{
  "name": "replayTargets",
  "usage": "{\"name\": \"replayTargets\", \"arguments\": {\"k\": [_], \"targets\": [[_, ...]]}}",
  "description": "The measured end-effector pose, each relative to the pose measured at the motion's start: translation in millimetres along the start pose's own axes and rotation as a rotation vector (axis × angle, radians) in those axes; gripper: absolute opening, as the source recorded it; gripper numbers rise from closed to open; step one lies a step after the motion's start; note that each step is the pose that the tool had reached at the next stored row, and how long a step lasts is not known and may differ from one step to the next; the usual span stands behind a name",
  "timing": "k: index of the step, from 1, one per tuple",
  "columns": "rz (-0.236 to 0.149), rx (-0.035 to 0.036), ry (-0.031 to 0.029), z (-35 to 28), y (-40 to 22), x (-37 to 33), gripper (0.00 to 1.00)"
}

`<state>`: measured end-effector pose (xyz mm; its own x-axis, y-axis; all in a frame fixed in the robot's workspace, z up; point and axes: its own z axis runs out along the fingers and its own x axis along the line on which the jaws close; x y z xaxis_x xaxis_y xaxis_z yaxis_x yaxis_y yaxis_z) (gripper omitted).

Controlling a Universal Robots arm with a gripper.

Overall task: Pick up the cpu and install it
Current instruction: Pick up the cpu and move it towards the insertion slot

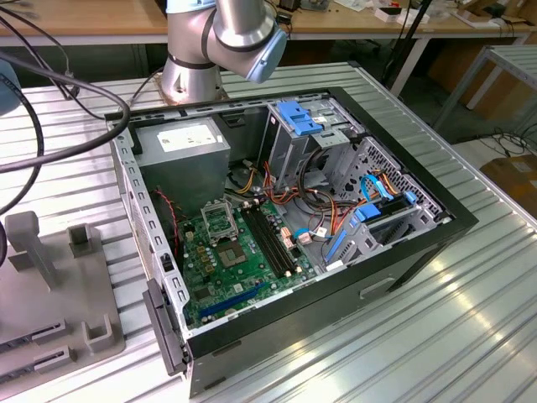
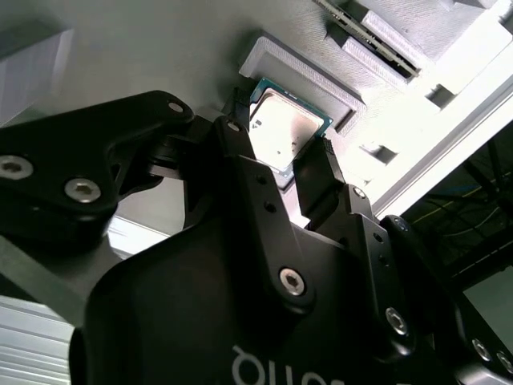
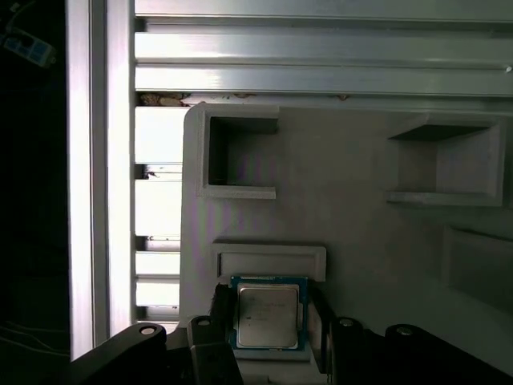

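The cpu (image 3: 268, 314), a small square plate with a silver face and green rim, lies against a raised ridge (image 3: 268, 258) of the grey fixture (image 3: 353, 160). My gripper (image 3: 268, 325) sits over it, its two black fingers (image 3: 223, 309) pressed against opposite edges of the plate. In the second wrist view the cpu (image 2: 282, 128) shows between the fingertips (image 2: 240, 152) of the gripper (image 2: 280, 140). In the exterior view the green board (image 1: 243, 260) with its open socket (image 1: 216, 220) lies inside the computer case (image 1: 285, 210).
The case holds a grey power supply (image 1: 185, 138), drive cages with blue clips (image 1: 306, 117) and bundled cables (image 1: 336, 210). The grey fixture (image 1: 50, 277) carries upright blocks and pockets. The arm's base (image 1: 193, 67) stands behind the case, with black cables (image 1: 59, 84) at the exterior view's left.
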<state>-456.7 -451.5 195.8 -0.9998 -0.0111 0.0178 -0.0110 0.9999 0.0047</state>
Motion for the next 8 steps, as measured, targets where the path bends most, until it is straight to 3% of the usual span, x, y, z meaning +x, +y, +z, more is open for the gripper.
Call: {"name": "replayTargets", "arguments": {"k": [8], "targets": [[0.000,0.0001,0.0002,1.0,0.0,0.0,0.47]]}}
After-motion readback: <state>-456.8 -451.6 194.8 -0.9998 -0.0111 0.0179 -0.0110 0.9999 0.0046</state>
